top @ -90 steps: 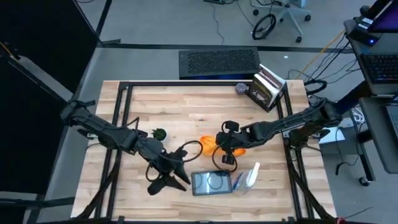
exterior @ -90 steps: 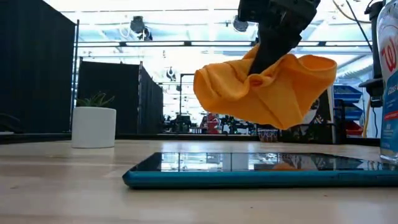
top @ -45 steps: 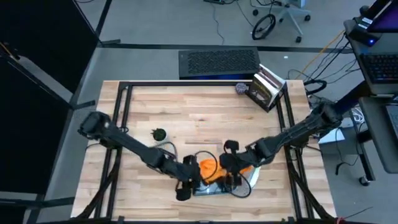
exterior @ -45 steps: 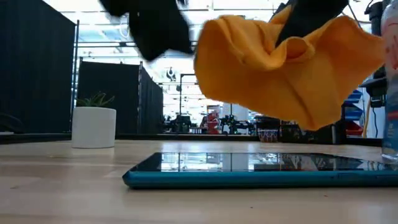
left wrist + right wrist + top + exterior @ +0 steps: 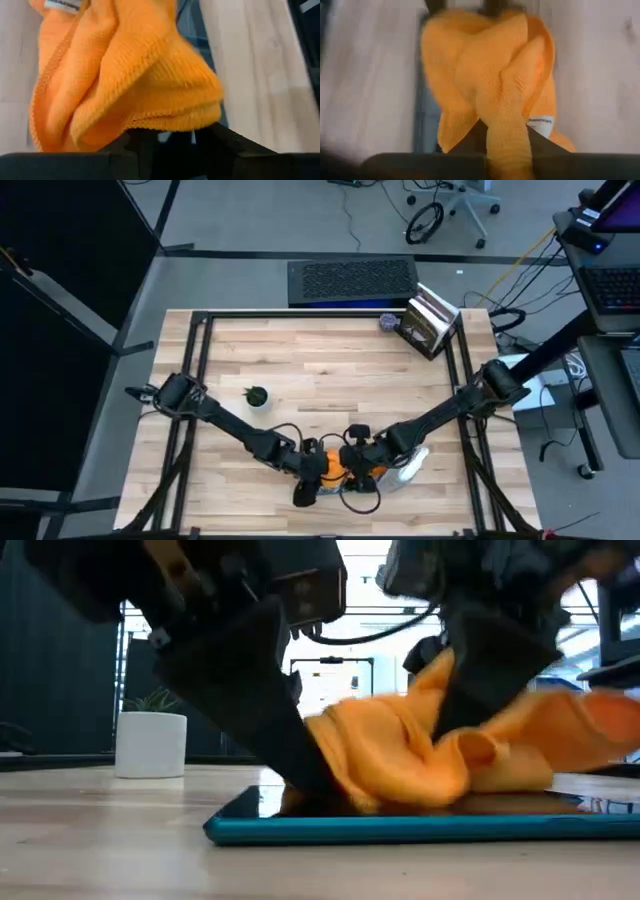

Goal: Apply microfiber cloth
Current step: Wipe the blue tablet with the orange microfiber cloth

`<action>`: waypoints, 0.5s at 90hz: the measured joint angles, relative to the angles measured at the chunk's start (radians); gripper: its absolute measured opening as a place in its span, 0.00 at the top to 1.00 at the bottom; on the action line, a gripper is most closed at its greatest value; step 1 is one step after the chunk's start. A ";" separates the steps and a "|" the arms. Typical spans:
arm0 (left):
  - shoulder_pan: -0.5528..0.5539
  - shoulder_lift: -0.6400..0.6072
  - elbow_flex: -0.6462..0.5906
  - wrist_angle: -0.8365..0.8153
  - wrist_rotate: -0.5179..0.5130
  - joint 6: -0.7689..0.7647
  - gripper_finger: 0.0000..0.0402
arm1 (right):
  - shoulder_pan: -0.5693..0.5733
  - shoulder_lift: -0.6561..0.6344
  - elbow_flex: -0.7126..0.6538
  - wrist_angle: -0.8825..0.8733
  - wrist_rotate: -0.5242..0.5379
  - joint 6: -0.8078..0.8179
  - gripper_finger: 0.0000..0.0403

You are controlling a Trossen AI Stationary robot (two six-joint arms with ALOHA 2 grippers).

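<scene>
The orange microfiber cloth [image 5: 335,463] lies bunched on a dark tablet [image 5: 420,828] near the table's front edge. My right gripper [image 5: 480,690] is shut on the cloth from the right. My left gripper [image 5: 300,765] comes down at the cloth's left side, fingers apart; in its wrist view the cloth [image 5: 130,75] bulges over both fingers. The cloth's underside [image 5: 400,795] rests on the tablet's screen. The arms and the cloth hide most of the tablet in the high view. My left gripper stands open, slanting down from the table's left. One finger [image 5: 305,765] lies against the cloth's left folds [image 5: 335,755], its tip at the tablet's screen. It has closed on nothing. My right gripper pinches a bunched fold of the cloth [image 5: 507,127], several layers, between its two fingers. The fingers slant down from the table's right. The cloth spreads slack below them, and its lower folds [image 5: 470,780] lie on the tablet.
A clear spray bottle [image 5: 410,465] lies just right of the tablet. A small potted plant [image 5: 257,395] stands to the left, behind my left arm. A box [image 5: 430,320] sits at the far right corner. The table's middle and far left are bare wood.
Both grippers have gone toward the table's near edge and down. My right gripper has carried the hanging cloth over the tablet and lowered it onto the screen, where it now lies bunched. My left gripper has swung right, up to the cloth's left side.
</scene>
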 joint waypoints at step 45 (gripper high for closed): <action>0.001 0.025 0.001 -0.024 -0.012 -0.008 0.71 | 0.054 0.000 0.006 -0.244 0.015 0.073 0.97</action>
